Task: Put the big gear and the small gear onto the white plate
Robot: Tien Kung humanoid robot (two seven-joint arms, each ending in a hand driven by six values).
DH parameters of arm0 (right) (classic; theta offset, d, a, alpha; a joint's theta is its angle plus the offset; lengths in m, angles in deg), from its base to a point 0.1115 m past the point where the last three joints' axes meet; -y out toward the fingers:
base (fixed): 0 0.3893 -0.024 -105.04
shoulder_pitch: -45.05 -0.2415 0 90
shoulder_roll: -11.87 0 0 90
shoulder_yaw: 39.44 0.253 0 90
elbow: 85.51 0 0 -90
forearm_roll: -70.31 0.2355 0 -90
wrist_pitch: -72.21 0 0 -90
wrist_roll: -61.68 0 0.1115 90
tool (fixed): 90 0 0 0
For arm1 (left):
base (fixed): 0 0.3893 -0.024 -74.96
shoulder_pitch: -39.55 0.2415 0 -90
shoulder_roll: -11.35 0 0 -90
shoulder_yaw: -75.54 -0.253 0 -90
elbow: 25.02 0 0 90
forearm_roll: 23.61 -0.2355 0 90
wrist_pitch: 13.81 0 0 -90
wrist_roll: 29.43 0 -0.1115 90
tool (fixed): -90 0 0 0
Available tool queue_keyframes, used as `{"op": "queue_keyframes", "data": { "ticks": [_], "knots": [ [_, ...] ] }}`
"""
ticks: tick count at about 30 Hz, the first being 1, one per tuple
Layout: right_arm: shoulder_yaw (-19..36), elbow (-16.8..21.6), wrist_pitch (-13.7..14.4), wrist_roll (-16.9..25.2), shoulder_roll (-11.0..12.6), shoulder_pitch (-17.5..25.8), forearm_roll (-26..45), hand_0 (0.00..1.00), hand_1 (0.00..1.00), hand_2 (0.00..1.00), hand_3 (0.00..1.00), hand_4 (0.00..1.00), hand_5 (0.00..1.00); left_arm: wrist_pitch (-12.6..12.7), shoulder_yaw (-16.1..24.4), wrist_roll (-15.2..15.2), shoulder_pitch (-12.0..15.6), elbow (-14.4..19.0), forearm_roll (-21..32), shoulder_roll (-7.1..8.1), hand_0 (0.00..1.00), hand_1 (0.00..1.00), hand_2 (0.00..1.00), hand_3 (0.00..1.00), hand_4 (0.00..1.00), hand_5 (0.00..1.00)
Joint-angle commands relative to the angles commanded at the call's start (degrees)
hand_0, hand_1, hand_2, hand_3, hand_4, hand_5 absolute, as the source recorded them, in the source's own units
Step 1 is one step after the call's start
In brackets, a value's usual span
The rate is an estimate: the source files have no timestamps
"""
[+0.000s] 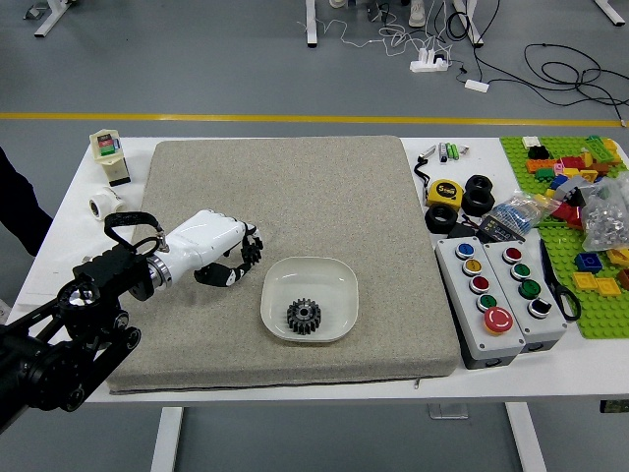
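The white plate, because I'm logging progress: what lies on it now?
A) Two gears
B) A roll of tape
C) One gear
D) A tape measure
C: a single black gear lies on the white plate, toward its near side.

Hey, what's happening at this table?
A robot's left hand is over the gray mat, beside a white plate. Its fingertips hold a small dark piece, apparently the small gear, not yet on the plate. Another dark gear, likely the big one, already sits on the plate. The robot's right hand is out of view.
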Motion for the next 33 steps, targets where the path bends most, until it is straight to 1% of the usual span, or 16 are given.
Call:
{"op": "queue_keyframes", "data": {
  "ticks": [3, 5, 7, 8, 9, 12, 14, 15, 20, 21, 26, 27, 29, 32, 33],
  "knots": [
    [-0.05, 0.00, -0.04, 0.00, 0.05, 0.00, -0.02, 0.602, 0.610, 0.698, 0.553, 0.750, 0.665, -0.08, -0.30, -0.30, 0.30, 3.43, 0.00, 0.03, 0.295, 0.378, 0.478, 0.571, 0.472, 0.076],
    [-0.12, 0.00, -0.03, 0.01, 0.08, -0.06, 0.11, 0.602, 0.610, 0.698, 0.553, 0.750, 0.665, -0.01, -1.21, -0.75, 0.51, 6.58, 0.00, -0.32, 0.295, 0.378, 0.478, 0.571, 0.472, 0.076],
    [-0.16, 0.00, -0.06, 0.03, 0.11, -0.09, 0.20, 0.602, 0.610, 0.698, 0.553, 0.750, 0.665, 0.35, -2.23, -1.04, 0.83, 8.96, 0.00, -0.97, 0.295, 0.378, 0.478, 0.571, 0.472, 0.076],
    [-0.28, 0.00, -0.04, 0.04, 0.11, -0.17, 0.32, 0.602, 0.610, 0.698, 0.553, 0.750, 0.665, 0.65, -2.97, -1.18, 1.00, 9.96, 0.00, -1.64, 0.295, 0.378, 0.478, 0.571, 0.472, 0.076],
    [-0.33, 0.00, -0.04, 0.04, 0.11, -0.20, 0.37, 0.602, 0.610, 0.698, 0.554, 0.750, 0.663, 0.78, -3.29, -1.24, 1.07, 10.42, 0.00, -1.92, 0.310, 0.391, 0.498, 0.572, 0.510, 0.080],
    [-0.43, 0.00, -0.03, 0.02, 0.12, -0.40, 0.35, 0.602, 0.610, 0.698, 0.554, 0.750, 0.663, 1.69, -5.35, -1.48, 0.99, 10.58, 0.00, -3.37, 0.310, 0.391, 0.498, 0.572, 0.510, 0.080],
    [-0.43, 0.00, -0.04, 0.01, 0.13, -0.48, 0.31, 0.602, 0.610, 0.698, 0.554, 0.750, 0.663, 1.78, -6.20, -1.59, 0.91, 10.08, 0.00, -3.84, 0.310, 0.391, 0.498, 0.572, 0.510, 0.080],
    [-0.43, 0.00, -0.01, 0.03, 0.15, -0.53, 0.40, 0.602, 0.610, 0.698, 0.555, 0.750, 0.663, 2.00, -6.60, -1.64, 0.87, 9.49, 0.00, -4.08, 0.430, 0.599, 0.666, 0.589, 0.725, 0.144],
    [-0.46, 0.00, 0.01, 0.12, 0.24, -0.70, 0.57, 0.602, 0.610, 0.698, 0.555, 0.750, 0.663, 2.24, -7.15, -2.05, 0.66, 7.12, 0.00, -4.79, 0.430, 0.599, 0.666, 0.589, 0.725, 0.144],
    [-0.48, 0.00, 0.01, 0.14, 0.26, -0.72, 0.59, 0.602, 0.610, 0.697, 0.554, 0.751, 0.659, 2.01, -7.07, -2.15, 0.60, 6.87, 0.00, -4.85, 0.836, 0.938, 0.982, 0.718, 0.902, 0.277],
    [-0.50, 0.00, -0.01, 0.21, 0.35, -0.78, 0.56, 0.602, 0.610, 0.697, 0.554, 0.751, 0.659, 1.23, -6.45, -2.24, 0.53, 6.35, 0.00, -4.83, 0.836, 0.938, 0.982, 0.718, 0.902, 0.277],
    [-0.49, 0.00, -0.01, 0.21, 0.35, -0.78, 0.56, 0.602, 0.609, 0.697, 0.555, 0.751, 0.661, 1.22, -6.42, -2.24, 0.53, 6.34, 0.00, -4.83, 0.972, 0.998, 0.998, 0.811, 0.954, 0.327],
    [-0.37, 0.00, -0.03, 0.21, 0.37, -0.79, 0.46, 0.602, 0.609, 0.697, 0.555, 0.751, 0.661, 1.20, -5.96, -2.02, 0.63, 6.38, 0.00, -4.68, 0.972, 0.998, 0.998, 0.811, 0.954, 0.327],
    [-0.30, 0.00, -0.02, 0.21, 0.34, -0.80, 0.49, 0.602, 0.609, 0.697, 0.555, 0.751, 0.661, 2.76, -4.77, -1.94, 0.98, 6.52, 0.00, -4.66, 0.972, 0.998, 0.998, 0.811, 0.954, 0.327],
    [-0.27, 0.00, -0.01, 0.21, 0.33, -0.81, 0.48, 0.602, 0.609, 0.697, 0.555, 0.751, 0.661, 4.07, -4.12, -1.85, 1.17, 6.57, 0.00, -4.72, 0.972, 0.998, 0.998, 0.811, 0.954, 0.327]
  ]
}}
